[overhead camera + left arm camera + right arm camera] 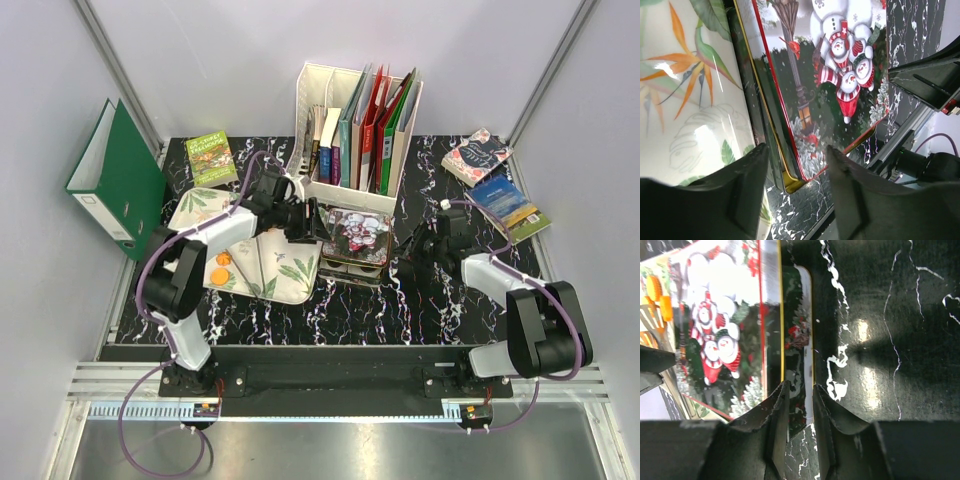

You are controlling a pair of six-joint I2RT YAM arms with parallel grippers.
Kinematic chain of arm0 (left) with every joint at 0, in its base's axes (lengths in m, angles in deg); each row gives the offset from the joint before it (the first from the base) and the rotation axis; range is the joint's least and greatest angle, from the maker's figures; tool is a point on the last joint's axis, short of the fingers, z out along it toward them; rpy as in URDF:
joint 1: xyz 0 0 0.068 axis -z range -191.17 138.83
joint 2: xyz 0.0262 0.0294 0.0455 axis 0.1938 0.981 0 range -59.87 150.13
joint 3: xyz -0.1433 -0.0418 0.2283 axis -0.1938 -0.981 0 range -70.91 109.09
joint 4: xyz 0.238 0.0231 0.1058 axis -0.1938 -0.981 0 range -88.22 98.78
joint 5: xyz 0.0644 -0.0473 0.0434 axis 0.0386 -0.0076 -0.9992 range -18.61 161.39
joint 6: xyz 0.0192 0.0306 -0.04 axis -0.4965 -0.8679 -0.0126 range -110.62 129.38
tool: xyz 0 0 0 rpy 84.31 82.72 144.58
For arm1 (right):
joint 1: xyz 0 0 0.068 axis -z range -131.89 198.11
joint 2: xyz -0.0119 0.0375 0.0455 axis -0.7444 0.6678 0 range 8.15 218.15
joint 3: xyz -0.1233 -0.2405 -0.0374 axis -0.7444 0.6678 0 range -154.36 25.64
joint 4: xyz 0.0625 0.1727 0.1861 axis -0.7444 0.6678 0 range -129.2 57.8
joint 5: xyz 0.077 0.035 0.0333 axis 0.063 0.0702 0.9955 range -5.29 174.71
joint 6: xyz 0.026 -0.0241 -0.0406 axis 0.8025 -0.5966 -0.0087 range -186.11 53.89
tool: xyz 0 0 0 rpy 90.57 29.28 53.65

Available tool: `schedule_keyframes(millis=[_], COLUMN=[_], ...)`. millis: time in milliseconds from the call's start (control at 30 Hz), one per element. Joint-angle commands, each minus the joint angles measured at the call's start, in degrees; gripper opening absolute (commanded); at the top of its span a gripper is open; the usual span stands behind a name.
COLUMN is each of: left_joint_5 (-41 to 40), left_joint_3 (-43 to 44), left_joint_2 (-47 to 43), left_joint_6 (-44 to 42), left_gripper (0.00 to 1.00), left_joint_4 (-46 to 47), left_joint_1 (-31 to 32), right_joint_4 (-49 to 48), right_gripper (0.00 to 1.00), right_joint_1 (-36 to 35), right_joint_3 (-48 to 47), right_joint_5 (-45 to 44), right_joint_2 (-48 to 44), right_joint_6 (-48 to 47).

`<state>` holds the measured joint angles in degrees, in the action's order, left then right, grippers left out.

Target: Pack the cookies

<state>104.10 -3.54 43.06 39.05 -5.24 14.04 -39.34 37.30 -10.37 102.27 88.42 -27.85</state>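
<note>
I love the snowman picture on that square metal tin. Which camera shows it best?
The left wrist view: the square metal snowman tin fills much of the frame, its snowmen close and sharp. The top view shows the whole tin, but small. The right wrist view shows the picture too, smaller and off to the left.

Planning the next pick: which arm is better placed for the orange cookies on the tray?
Likely left: small round orange cookies lie on its side, left claw open; the right claw is partly open near the snowman-printed metal tin.
</note>
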Motion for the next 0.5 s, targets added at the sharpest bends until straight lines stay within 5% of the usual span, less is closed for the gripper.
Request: schedule_keyframes(millis=[0, 200, 300, 467], left_joint_5=[-3.43, -14.15, -18.73, -13.99], left_joint_3=[1.36, 0.22, -2.33, -9.71], left_joint_2=[-7.29, -15.02, -19.07, -22.59], left_joint_6=[-0.93, -1.02, 0.73, 5.66], left_gripper=[0.59, 0.73, 0.99, 0.99], left_joint_4=[-0.48, -2.85, -2.77, 4.34], left_joint_1=[-0.25, -0.25, -0.25, 0.88], right_joint_4=[1.79, 4.97, 6.47, 9.36], right_gripper=[0.34, 0.34, 0.34, 0.25], right_joint_1=[-0.18, -0.18, -0.18, -0.09], right_joint_3=[-3.01, -7.31, -10.74, -18.56], right_joint_5=[-1.39, -2.18, -2.18, -2.44], right_joint_2=[-3.98, -5.74, -5.74, -2.14], right_joint_6=[0.15, -0.38, -1.43, -3.45])
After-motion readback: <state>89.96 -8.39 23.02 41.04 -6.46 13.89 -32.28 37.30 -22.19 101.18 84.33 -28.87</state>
